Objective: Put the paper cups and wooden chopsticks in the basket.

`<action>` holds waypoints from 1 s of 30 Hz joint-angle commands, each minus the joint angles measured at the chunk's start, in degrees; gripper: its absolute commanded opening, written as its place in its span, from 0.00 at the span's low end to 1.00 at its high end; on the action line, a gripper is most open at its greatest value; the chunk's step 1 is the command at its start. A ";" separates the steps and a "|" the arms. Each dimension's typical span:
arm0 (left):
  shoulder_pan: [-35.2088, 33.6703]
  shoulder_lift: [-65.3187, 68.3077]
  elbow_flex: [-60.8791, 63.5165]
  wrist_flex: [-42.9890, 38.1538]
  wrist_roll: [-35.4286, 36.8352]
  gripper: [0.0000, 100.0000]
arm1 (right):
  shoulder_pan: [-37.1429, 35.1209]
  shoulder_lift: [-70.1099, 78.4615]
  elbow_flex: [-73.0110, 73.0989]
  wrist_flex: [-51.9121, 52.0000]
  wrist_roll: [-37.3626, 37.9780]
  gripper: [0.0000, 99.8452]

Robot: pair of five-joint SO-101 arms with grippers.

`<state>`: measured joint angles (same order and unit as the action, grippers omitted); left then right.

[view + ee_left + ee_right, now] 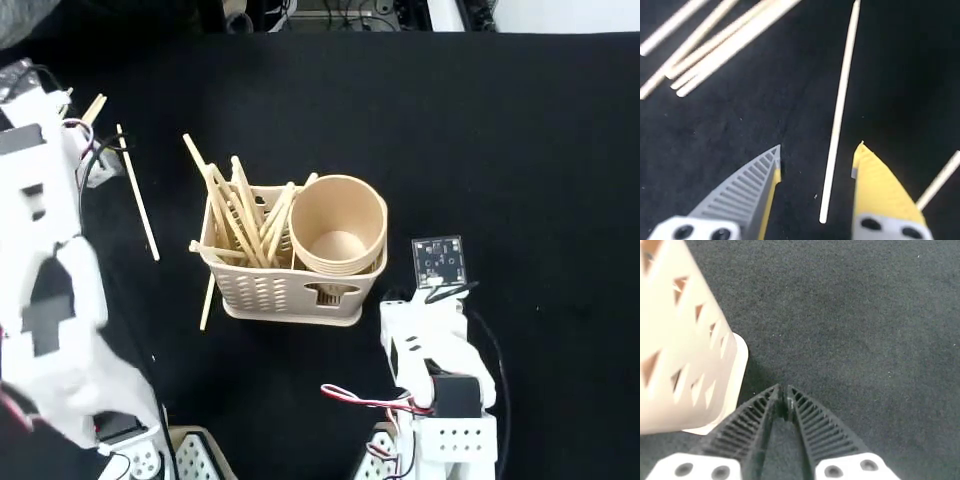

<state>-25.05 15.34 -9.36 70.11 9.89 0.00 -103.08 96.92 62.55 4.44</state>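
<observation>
A cream slotted basket (285, 290) stands mid-table. Several wooden chopsticks (240, 215) stick out of its left half, and nested paper cups (338, 228) fill its right half. My left gripper (818, 146) is open low over the black cloth, with one loose chopstick (840, 110) lying between its grey and yellow fingers. A bundle of further chopsticks (715, 45) lies beyond it. In the right wrist view my right gripper (783, 390) is shut on nothing, just off the basket's wall (685, 340).
In the high view a single chopstick (137, 192) lies left of the basket and another (207, 300) leans against its front left corner. The white left arm (40, 250) covers the table's left edge. The right arm (435, 350) sits front right.
</observation>
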 commanded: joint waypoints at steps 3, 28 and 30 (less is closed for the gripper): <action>3.30 17.67 -19.47 7.30 -0.62 0.23 | -0.44 -3.12 -0.31 0.44 0.00 0.01; 1.45 47.47 -75.82 31.12 -8.35 0.03 | -0.44 -3.12 -0.31 0.35 0.00 0.01; 1.45 42.73 -70.81 31.21 -8.26 0.03 | -0.44 -3.12 -0.31 0.35 0.00 0.01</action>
<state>-22.95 66.68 -82.51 100.79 2.33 0.00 -103.08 96.92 62.55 4.44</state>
